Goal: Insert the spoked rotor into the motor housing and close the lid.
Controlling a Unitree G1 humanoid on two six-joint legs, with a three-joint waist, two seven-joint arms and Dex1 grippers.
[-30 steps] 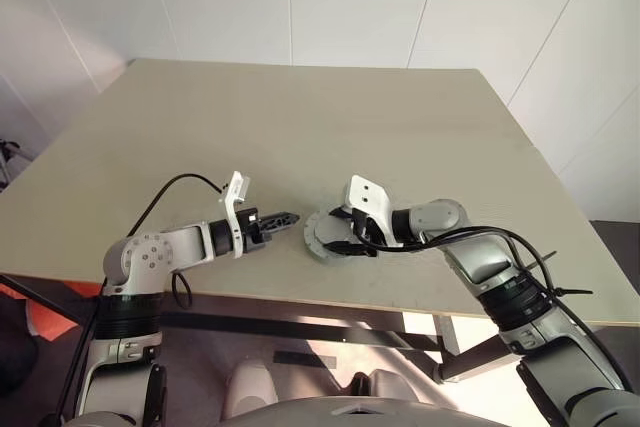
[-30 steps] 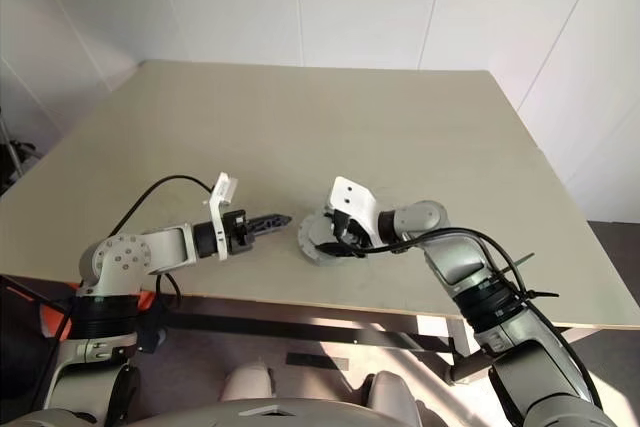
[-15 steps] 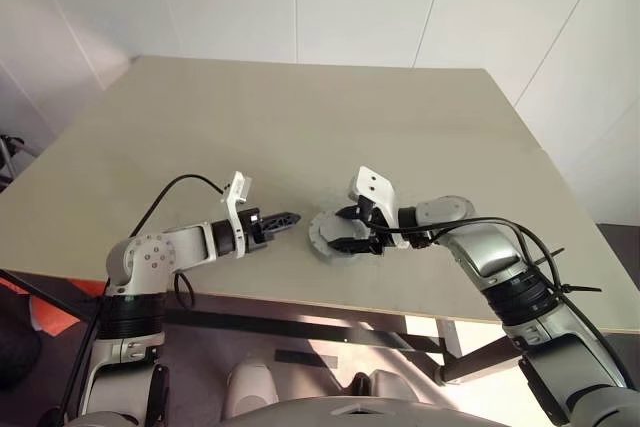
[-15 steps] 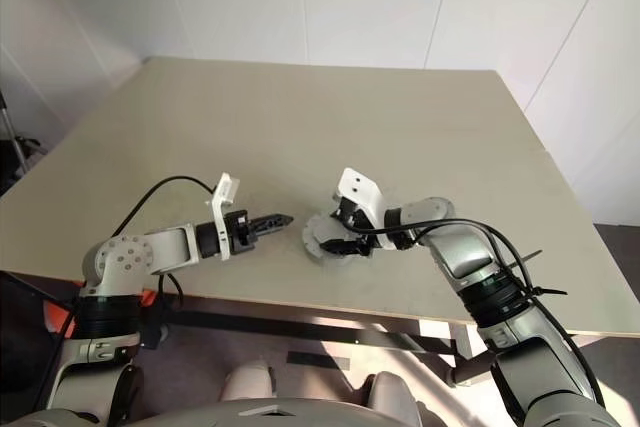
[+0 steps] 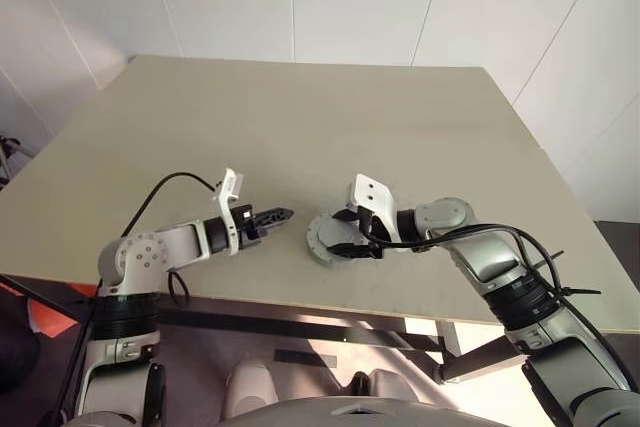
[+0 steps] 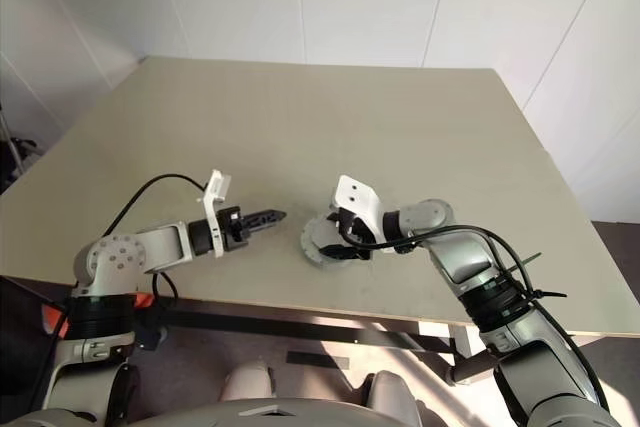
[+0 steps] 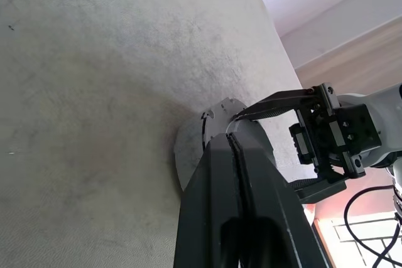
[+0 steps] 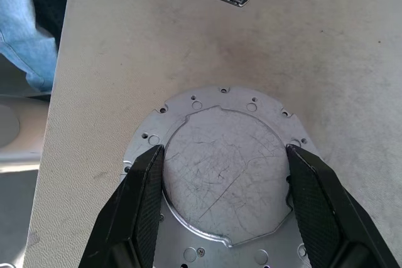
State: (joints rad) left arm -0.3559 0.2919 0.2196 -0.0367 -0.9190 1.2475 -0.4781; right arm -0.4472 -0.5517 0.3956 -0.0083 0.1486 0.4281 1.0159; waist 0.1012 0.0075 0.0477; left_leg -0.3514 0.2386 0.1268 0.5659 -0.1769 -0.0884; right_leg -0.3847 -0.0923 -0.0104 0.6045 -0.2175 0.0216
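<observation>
Nearest to me, my right gripper [image 8: 221, 202] stood spread wide, one black finger on either side of the raised round centre of the lid [image 8: 220, 174]. From the right wrist view the pads [image 8: 147, 192] looked to lie just at the edge of that raised disc, but I could not tell whether they pressed on it or merely flanked it. The lid was a flat metal plate with small holes round its flange, and it lay level on the motor housing [image 5: 322, 237], which sat on the table [image 5: 300, 127] directly under the right gripper, close to the near table edge.

I saw no spoked rotor anywhere in the open, so I judged it was already inside the housing beneath the lid, though the plate hid the interior and I could not confirm that. By that reading the insertion was done and the lid was set in place; what remained was at most a final seating or press and then letting go.

Beyond the housing, on its far side from the right gripper, my left gripper [image 5: 283, 214] hung with its fingers pressed together and empty, its tip pointed at the housing but clear of it.
</observation>
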